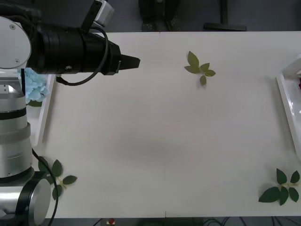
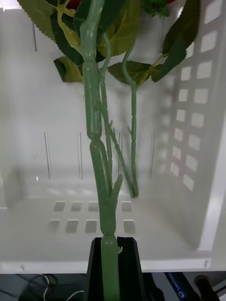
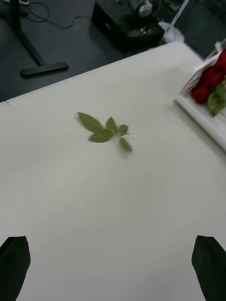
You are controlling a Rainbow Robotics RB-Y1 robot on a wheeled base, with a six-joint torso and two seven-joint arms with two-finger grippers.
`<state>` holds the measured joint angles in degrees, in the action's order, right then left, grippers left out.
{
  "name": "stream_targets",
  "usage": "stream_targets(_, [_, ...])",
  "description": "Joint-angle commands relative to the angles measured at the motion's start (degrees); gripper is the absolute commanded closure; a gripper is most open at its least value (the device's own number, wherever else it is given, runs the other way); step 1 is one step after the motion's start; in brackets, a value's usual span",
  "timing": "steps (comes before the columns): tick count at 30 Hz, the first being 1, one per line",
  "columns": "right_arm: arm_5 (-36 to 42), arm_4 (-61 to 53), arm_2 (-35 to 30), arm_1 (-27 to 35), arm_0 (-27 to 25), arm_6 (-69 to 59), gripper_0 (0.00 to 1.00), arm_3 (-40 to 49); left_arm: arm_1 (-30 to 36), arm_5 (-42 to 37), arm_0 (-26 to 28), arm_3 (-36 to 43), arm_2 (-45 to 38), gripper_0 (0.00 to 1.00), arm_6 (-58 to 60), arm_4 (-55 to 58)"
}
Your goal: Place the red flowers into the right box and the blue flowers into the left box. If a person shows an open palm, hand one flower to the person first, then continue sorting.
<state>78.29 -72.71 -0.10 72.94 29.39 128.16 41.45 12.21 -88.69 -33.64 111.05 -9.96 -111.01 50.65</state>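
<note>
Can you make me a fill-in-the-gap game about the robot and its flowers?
1. The right gripper is shut on a flower's green ____.
2. That stem hangs over the floor of the ____ box.
3. The left gripper is open above the white ____.
4. The flowers in the left box are ____ in colour.

Missing words: stem; right; table; blue

We take this for a lab or workshop, a plain white worktop (image 1: 160, 141), dark floor with trailing cables (image 3: 52, 14), black equipment stands (image 3: 40, 69), a black box of gear (image 3: 125, 28)
</note>
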Motion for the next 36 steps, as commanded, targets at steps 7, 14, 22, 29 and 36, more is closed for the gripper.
stream_targets(7, [-5.08, 2.75, 3.61, -2.89, 1.72, -0.72, 1.0, 0.39, 4.05, -6.5, -3.8, -1.97, -7.09, 0.0, -22.67, -0.11])
stream_targets(14, [-9.47, 3.45, 7.92, -4.03, 1.63, -1.68, 1.0, 0.21, 4.4, -7.38, -6.52, -8.83, -11.14, 0.0, -35.32, 2.52])
stream_targets(22, [-13.78, 3.8, 11.26, -5.62, 1.55, -2.03, 1.0, -1.9, 4.58, -7.56, -7.32, -10.24, -10.96, 0.0, -39.1, 3.76])
stream_targets(29, [-13.52, 1.34, 11.26, -5.79, 1.55, -1.86, 0.0, -1.81, 4.67, -9.31, -7.67, -10.15, -10.78, 0.0, -39.89, 4.37])
stream_targets(36, [-13.78, 1.69, 11.26, -5.79, 1.55, -1.95, 0.0, -1.9, 4.93, -11.33, -7.84, -10.15, -10.87, 0.0, -39.89, 6.74])
